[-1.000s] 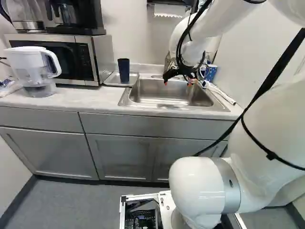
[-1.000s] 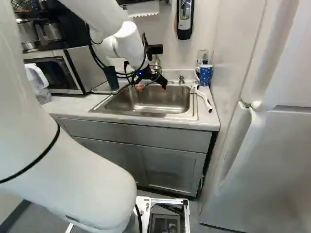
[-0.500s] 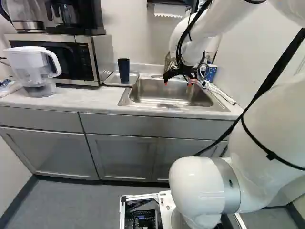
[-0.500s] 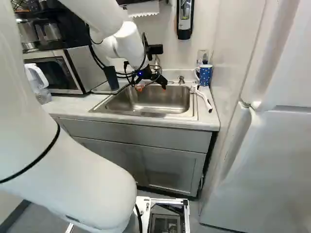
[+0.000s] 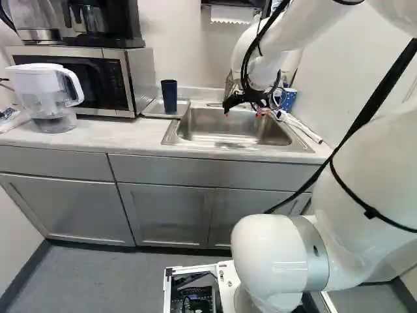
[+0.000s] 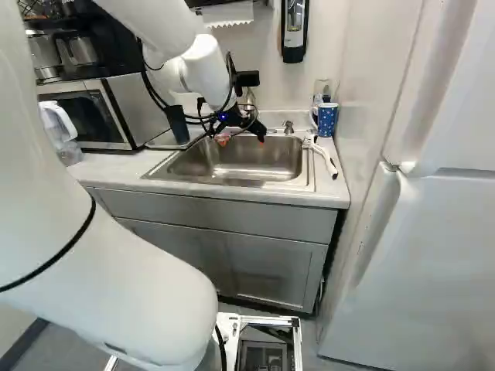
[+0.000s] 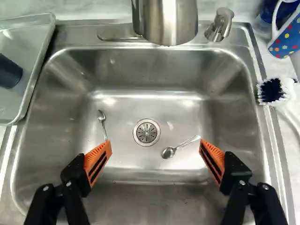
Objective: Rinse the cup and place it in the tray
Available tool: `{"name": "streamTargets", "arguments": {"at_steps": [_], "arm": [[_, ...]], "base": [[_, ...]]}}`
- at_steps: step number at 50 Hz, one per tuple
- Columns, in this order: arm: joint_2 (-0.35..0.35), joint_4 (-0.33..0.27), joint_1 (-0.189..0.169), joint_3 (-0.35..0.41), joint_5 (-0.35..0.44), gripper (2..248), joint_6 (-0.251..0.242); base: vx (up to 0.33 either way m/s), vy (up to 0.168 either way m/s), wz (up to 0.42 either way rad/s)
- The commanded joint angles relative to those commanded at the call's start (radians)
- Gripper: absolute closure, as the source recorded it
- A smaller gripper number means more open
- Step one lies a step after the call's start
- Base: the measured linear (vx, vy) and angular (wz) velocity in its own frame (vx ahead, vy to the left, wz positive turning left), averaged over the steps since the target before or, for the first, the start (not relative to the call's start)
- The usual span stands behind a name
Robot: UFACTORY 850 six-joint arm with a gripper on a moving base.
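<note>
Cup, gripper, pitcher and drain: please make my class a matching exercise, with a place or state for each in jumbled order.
1. Dark cup
2. Gripper
3. Pitcher
4. Drain

A. On the counter, near the microwave
B. In the floor of the sink
C. Standing in the tray
D. Open, above the sink

Pairs: 1-C, 2-D, 3-A, 4-B

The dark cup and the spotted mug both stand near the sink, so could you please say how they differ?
The dark cup is plain, while the spotted mug has coloured dots on blue. The cup shows no handle; the mug has a pale one. The cup is in the tray, the mug beyond the sink's other side. Both stand upright.
</note>
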Motion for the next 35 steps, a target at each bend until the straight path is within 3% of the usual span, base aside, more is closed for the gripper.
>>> {"name": "streamTargets", "arguments": {"at_steps": [35], "arm": [[0.000, 0.000, 0.000, 0.000, 0.000, 3, 0.000]], "base": [[0.000, 0.000, 0.000]]}}
